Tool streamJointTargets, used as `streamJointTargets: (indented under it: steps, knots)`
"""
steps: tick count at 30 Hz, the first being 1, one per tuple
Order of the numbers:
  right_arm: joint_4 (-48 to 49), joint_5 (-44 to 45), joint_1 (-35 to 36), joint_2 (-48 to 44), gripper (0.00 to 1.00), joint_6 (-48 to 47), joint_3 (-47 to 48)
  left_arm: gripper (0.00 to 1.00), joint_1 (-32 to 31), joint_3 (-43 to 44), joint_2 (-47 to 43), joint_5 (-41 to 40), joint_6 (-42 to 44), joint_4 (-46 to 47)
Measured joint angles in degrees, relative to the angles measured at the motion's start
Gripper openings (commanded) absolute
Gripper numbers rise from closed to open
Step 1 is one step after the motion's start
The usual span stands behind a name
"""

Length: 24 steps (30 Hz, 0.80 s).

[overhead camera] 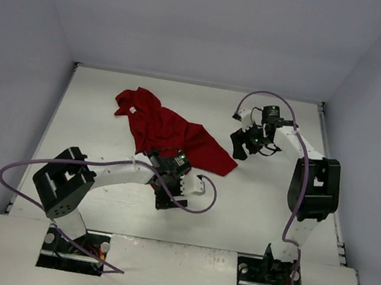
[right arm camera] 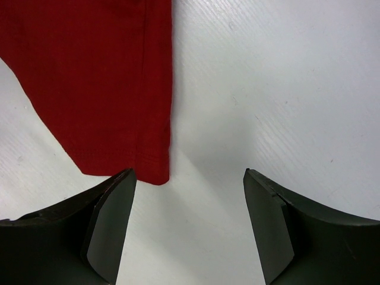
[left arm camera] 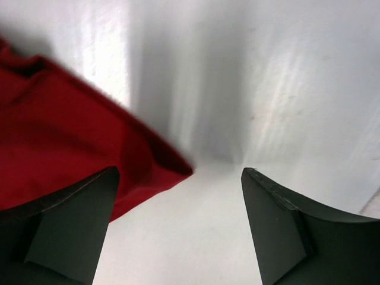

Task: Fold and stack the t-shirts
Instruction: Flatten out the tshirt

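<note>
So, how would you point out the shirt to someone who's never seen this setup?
On the white table, look at the far left half, ahead of the left arm. The t-shirt lies crumpled there, trailing diagonally to a corner near the right tool. It is the only cloth and only dark red thing, with a small white neck tag.

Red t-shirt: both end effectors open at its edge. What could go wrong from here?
1. Right wrist view: the dark red cloth t-shirt's hem corner lies off-centre, at one side of the open right end effector; closing may miss it or slip.
2. Only a cloth corner reaches between the open left end effector; the pinch may be thin.
3. Top view: the shirt is bunched at the collar end; pulling could drag wrinkles rather than flatten.
</note>
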Motion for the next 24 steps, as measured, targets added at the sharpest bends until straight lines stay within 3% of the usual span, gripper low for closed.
streamJointTargets:
  steps: [6, 11, 14, 19, 24]
  knots:
    - [-0.20, 0.16, -0.14, 0.02, 0.71, -0.53, 0.00, 0.60, -0.87, -0.40, 0.44, 0.12, -1.03, 1.36]
    - [-0.59, 0.17, -0.48, 0.00, 0.71, -1.06, 0.00, 0.27, 1.02, -0.42, 1.02, 0.25, -1.37, 1.20]
    - [-0.66, 0.17, -0.80, -0.02, 0.70, -1.39, 0.00, 0.02, 2.46, -0.39, 0.83, -0.02, -1.02, -0.44]
    - [-1.02, 0.08, -1.18, -0.83, 0.70, -2.87, -0.07, 0.00, 7.17, -0.24, -4.95, -1.39, 0.25, -5.38]
    - [-1.48, -1.32, -1.42, -3.97, 0.70, -4.54, -0.74, 0.00, 10.88, 7.82, -20.41, -4.21, 1.80, -11.63]
